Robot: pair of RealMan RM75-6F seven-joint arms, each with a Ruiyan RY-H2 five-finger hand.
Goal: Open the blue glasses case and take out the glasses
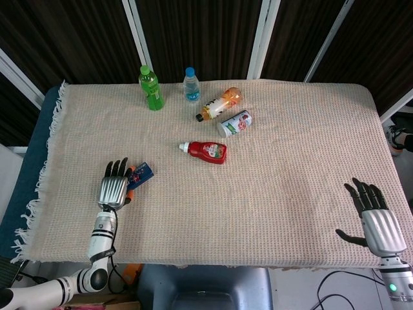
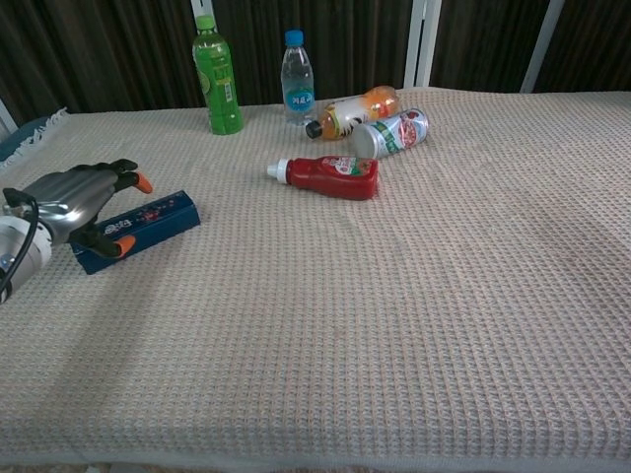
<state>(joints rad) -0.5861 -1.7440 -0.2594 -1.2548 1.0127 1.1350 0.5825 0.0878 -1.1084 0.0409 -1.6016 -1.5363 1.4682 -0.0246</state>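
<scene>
Dark slatted panels are standing behind the table [image 1: 290, 194], which is wearing a beige waffle-weave cloth, and we are working at its edge toward 8 o'clock. That is where the blue glasses case [image 2: 138, 230] is lying flat and closed, long side running from 8 toward 2 o'clock, with nothing else touching it but our left hand [image 1: 114, 188].

We are laying that hand over the case's nearer end, palm down, with the orange-tipped fingers [image 2: 144, 183] reaching past the far long edge and the thumb tip sitting against the near edge. The fingers are slightly parted; whether they are really clamping the case or only resting on it, we cannot tell from either view.

To do this step well, we are judging that the hand should be settling into a firm hold across the narrow width, leaving the lid seam and the free end at 2 o'clock uncovered. We cannot make out which long edge carries the hinge, so that needs checking before any prying. A slim, smooth case on cloth is likely to slide, so pressing down lightly should help.

Our right hand [image 1: 376, 219] is waiting well apart at 4 o'clock, fingers spread and holding nothing; we think it needs bringing across to lift the lid.

Further out, toward 12 o'clock, a ketchup bottle [image 1: 206, 150] is lying on its side.
</scene>
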